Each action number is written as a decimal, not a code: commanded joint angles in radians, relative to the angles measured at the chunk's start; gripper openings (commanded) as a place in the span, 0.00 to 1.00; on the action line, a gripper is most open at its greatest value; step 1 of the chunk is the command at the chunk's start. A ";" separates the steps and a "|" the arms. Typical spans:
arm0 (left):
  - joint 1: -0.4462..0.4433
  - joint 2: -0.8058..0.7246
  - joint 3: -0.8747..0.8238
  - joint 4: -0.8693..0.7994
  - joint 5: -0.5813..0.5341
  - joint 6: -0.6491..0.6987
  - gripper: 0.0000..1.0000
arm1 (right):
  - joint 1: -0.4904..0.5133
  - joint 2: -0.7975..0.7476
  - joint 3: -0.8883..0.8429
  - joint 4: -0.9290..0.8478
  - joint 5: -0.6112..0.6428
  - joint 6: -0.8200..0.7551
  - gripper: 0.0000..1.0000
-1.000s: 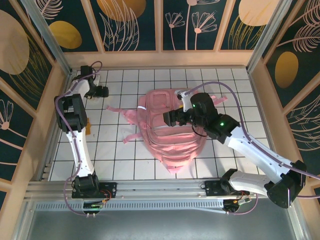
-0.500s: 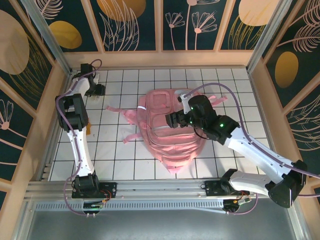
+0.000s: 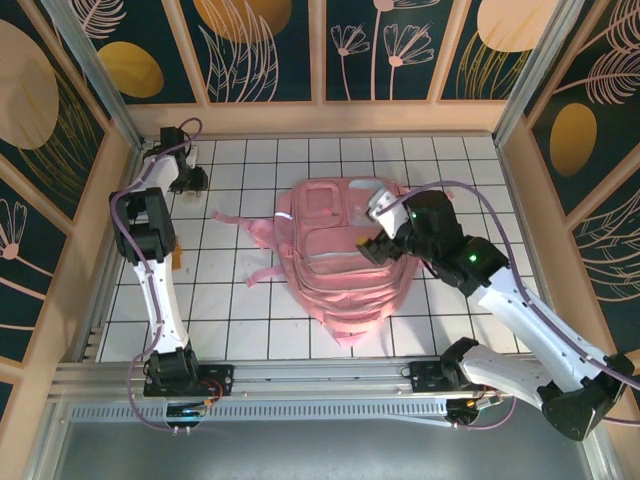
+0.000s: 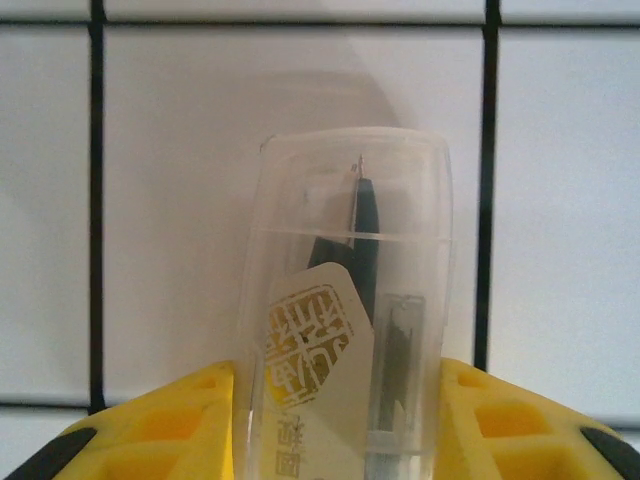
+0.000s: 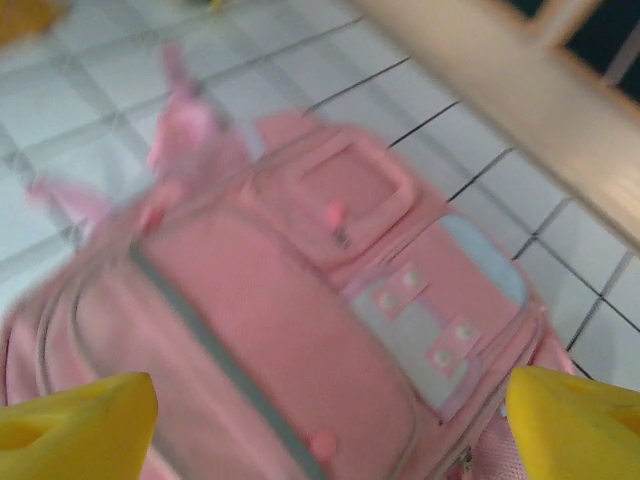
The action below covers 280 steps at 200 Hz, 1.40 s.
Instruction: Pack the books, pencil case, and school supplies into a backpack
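Nearest me, the right gripper (image 3: 370,243) hangs wide open and empty over the soft, floppy pink backpack (image 3: 330,270), which lies flat mid-table. In the far left corner, the left gripper (image 4: 340,400) has its jaws snug on a clear plastic case (image 4: 350,250). I'd guess the case is light, rigid, slick and crackable, best pinched across its narrow sides. The tiled table (image 3: 240,320) looks glossy, and the floral walls (image 3: 270,50) stand close behind.

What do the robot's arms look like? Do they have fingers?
There are two jointed arms, left arm and right arm, made of white tubes with black joints. A thin purple cable loops along each. The right one has a little green light. Each arm ends in two chunky yellow fingers.
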 commanded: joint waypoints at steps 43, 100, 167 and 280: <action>-0.010 -0.583 -0.514 0.174 0.242 -0.227 0.24 | 0.019 0.082 -0.153 -0.031 -0.130 -0.601 0.81; -0.206 -0.955 -1.001 0.268 0.408 -0.449 0.17 | 0.022 0.115 -0.258 0.247 -0.006 -0.642 0.52; -0.473 -1.341 -1.138 0.230 0.437 -0.633 0.17 | -0.005 0.108 -0.219 0.433 -0.043 -0.512 0.00; -0.994 -1.076 -0.954 0.351 0.350 -0.053 0.16 | -0.111 0.208 -0.077 0.613 -0.264 -0.163 0.00</action>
